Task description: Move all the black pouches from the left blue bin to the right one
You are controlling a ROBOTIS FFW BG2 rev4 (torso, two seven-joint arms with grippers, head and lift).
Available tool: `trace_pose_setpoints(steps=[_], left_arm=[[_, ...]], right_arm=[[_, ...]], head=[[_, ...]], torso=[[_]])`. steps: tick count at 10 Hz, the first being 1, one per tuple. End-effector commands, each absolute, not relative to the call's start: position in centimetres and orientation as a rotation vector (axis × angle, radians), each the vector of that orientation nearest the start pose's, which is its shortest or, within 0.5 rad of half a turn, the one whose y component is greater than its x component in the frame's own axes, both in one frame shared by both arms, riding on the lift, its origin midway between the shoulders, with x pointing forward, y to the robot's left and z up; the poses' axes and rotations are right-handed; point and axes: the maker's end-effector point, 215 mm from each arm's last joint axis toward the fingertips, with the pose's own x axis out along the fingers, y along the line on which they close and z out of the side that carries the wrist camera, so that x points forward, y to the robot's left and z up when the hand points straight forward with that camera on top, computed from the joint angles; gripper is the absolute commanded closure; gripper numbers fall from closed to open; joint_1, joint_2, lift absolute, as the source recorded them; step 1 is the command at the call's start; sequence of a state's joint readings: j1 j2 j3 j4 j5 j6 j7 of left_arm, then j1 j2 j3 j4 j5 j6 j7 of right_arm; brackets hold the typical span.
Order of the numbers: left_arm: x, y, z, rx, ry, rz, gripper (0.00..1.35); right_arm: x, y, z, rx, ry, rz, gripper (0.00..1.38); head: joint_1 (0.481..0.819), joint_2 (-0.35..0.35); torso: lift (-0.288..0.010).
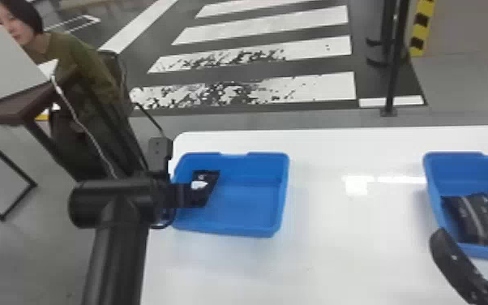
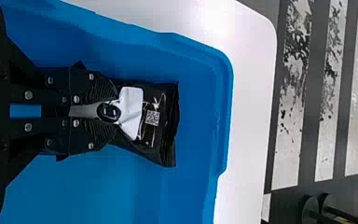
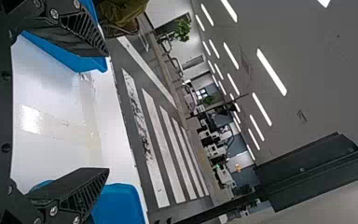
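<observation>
Right gripper (image 3: 108, 112), nearest to me: fingers spread wide, nothing between them. Sits at the near side of the right bin (image 1: 433, 190). Waiting, by the look of it.

Left gripper (image 2: 115, 109): fingers drawn together, pinching one black pouch (image 2: 161, 121) by its near end. Pouch sticks out forward of the fingertips, white label (image 2: 131, 112) right at the tips, printed code patch (image 2: 152, 117) just past that. All of it is inside the left bin (image 1: 251, 158), toward that bin's left side; far wall lies ahead of the pouch, not touching it. Can't quite tell from here whether the pouch is off the bin floor or resting on it.

Off to the left gripper's right, across the white table (image 1: 348, 251): the right bin, with a striped black pouch (image 1: 472, 219) in it, just ahead of the right gripper's fingers.

Step in hand: pick from the left bin, grasp made, transfer to do. Could well be the final pouch.

Next move: go up first, high enough for the far end to clear the rim, then travel right and release over the right bin. Right arm needs to give room, or take a handover. Watch for the pouch swivelling in that end grip, or snagging the wall.

Beyond the table, floor with white stripes (image 1: 263, 52).
</observation>
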State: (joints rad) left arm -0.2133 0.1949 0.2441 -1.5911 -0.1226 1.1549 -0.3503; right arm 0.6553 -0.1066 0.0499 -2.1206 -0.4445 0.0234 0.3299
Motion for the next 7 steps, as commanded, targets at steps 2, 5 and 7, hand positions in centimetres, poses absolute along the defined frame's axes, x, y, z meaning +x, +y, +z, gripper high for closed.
trace_pose_setpoints(steps=[2,5,7], left_arm=[[52.4,36.9,-43.3,-0.038,0.743,-0.018,1.21],[49.6,25.8,-37.3,0.004,0.573,-0.258,1.21],[46.7,17.0,-36.2,-0.037,0.539,-0.449,1.21]], right_arm=[[38.2,-13.7,-33.3,0.404,0.075,0.423,0.15],[38.7,-11.0,-31.7,0.443,0.06,0.499,0.15],[39.8,-9.2,-30.6,0.474,0.04,0.549,0.15]], head=[[0.695,0.314],[0.695,0.25],[0.695,0.171]], torso=[[-0.14],[-0.14],[-0.14]])
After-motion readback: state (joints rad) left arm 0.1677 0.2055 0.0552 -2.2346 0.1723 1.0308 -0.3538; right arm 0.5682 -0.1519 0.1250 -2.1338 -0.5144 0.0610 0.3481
